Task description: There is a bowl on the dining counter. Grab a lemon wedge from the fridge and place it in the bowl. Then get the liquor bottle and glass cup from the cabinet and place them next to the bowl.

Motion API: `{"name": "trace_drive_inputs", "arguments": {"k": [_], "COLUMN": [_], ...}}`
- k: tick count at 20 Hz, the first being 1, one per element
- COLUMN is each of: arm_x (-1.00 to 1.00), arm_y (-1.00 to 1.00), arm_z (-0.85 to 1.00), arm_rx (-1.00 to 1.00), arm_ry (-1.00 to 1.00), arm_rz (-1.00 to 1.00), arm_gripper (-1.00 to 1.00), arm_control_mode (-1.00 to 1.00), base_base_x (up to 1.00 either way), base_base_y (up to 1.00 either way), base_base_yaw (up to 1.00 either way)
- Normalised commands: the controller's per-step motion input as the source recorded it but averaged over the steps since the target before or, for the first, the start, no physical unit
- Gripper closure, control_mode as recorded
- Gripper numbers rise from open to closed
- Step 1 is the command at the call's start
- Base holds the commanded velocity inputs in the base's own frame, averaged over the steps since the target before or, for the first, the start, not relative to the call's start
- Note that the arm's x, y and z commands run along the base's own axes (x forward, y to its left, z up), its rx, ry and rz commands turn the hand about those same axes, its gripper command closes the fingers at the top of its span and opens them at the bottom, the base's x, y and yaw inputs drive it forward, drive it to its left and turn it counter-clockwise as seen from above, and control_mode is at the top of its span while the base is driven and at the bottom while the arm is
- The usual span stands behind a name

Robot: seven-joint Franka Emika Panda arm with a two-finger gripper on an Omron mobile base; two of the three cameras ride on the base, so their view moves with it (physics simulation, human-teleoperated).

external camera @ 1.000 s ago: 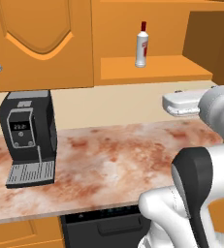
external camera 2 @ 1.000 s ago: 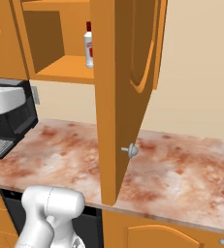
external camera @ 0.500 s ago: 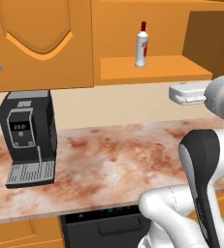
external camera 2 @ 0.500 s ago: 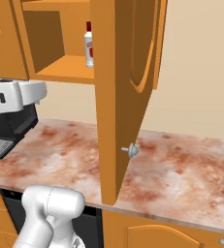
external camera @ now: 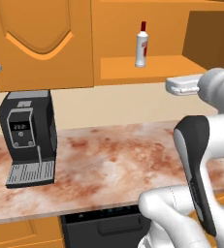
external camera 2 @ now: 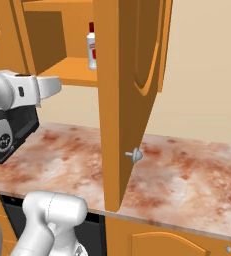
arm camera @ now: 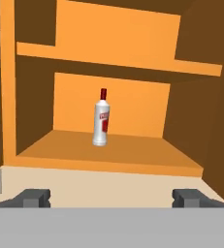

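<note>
At the far left of the left base view a black coffee machine (external camera: pixel 28 138) stands on the mottled reddish counter (external camera: pixel 113 160), under a closed cabinet door (external camera: pixel 40 43). Right of that door the cabinet is open, and the liquor bottle (external camera: pixel 141 44) stands upright on its lower shelf (external camera: pixel 147 75), white with a red cap and red label, well apart from the side walls. Further right, the gripper (external camera: pixel 181 85) hangs in the air just below and in front of the shelf edge, pointing toward the cabinet. In the hand view its fingertips (arm camera: pixel 33 197) stand far apart with nothing between them, the bottle (arm camera: pixel 101 123) centred ahead. In the right base view the swung-out cabinet door (external camera 2: pixel 129 100) hangs over the counter.
</note>
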Motion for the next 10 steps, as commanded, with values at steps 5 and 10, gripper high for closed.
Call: {"name": "trace_drive_inputs", "arguments": {"k": [5, 10], "arm_x": [0.68, 0.68], "arm_y": [0.08, 0.03], "arm_z": [0.0, 0.0], "arm_rx": [0.02, 0.04], "arm_ry": [0.0, 0.0], "arm_rz": [0.0, 0.0], "arm_gripper": [-1.0, -1.0], "arm_control_mode": [-1.0, -1.0], "base_base_x": [0.0, 0.0], "base_base_y": [0.0, 0.0], "base_base_yaw": [0.0, 0.0]}}
